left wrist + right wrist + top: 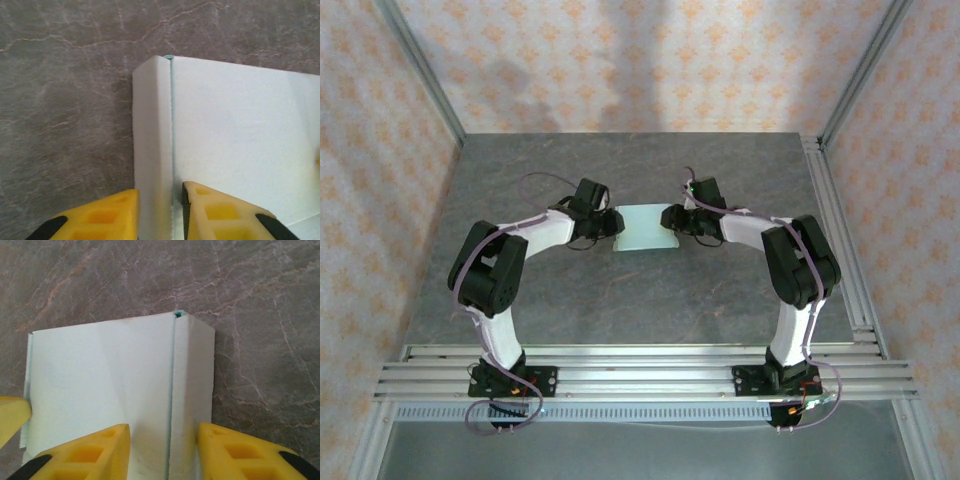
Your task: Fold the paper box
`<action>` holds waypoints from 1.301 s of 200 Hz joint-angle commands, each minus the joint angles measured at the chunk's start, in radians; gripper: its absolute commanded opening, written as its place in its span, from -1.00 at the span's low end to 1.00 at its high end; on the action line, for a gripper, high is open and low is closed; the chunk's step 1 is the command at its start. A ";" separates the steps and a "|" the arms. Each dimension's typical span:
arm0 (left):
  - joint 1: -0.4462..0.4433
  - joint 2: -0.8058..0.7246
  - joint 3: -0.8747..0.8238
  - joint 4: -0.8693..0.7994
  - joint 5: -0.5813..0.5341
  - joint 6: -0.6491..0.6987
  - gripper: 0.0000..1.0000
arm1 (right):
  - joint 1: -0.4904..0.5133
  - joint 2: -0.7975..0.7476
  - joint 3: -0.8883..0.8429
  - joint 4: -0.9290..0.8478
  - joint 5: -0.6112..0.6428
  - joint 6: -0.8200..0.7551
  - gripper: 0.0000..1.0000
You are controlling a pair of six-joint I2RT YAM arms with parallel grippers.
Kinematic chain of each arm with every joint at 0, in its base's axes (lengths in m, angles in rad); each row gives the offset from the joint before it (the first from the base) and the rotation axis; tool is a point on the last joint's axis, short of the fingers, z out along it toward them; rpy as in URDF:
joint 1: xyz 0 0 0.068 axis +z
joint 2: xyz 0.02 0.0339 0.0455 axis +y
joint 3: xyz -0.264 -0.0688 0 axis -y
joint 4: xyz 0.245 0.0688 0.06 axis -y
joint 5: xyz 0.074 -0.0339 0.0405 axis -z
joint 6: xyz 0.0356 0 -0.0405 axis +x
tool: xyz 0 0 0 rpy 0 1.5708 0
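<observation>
The left arm [520, 245] reaches in from the left over the grey marbled surface [640, 300], its wrist bent toward the middle. There its yellow left fingers [100, 217] stand on either side of a narrow side strip of the paper box [645, 228]. This strip is folded up along a crease at the box's left edge. In the left wrist view each finger lies close against the strip with card between them, so they look clamped on that raised fold.

The paper box lies flat in the middle of the surface, between the two wrists. It is pale mint, its broad panel [240, 135] is face up, and it touches both sets of fingers.

On the right, the right arm [790, 255] mirrors the left one. The right fingers [240, 452] straddle the matching folded-up strip [192, 375] at the box's right edge. The outer finger sits at the strip, while the inner one rests on the main panel a little away from the crease. From this angle I cannot tell whether they actually pinch the card.
</observation>
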 commanded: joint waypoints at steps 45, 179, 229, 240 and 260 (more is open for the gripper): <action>0.000 0.042 0.000 -0.055 -0.022 0.017 -0.53 | 0.008 -0.020 -0.037 0.030 -0.006 0.019 -0.35; 0.053 -0.023 -0.086 0.118 0.113 -0.016 0.34 | -0.045 -0.080 -0.180 0.252 0.008 0.195 0.41; 0.060 -0.058 -0.090 0.142 0.138 -0.014 0.61 | -0.044 -0.068 -0.178 0.235 0.007 0.181 0.41; 0.060 -0.060 -0.086 0.140 0.136 -0.014 0.56 | -0.045 -0.065 -0.176 0.235 0.007 0.182 0.41; 0.063 -0.045 -0.076 0.129 0.132 -0.014 0.23 | -0.044 -0.062 -0.176 0.240 0.004 0.183 0.41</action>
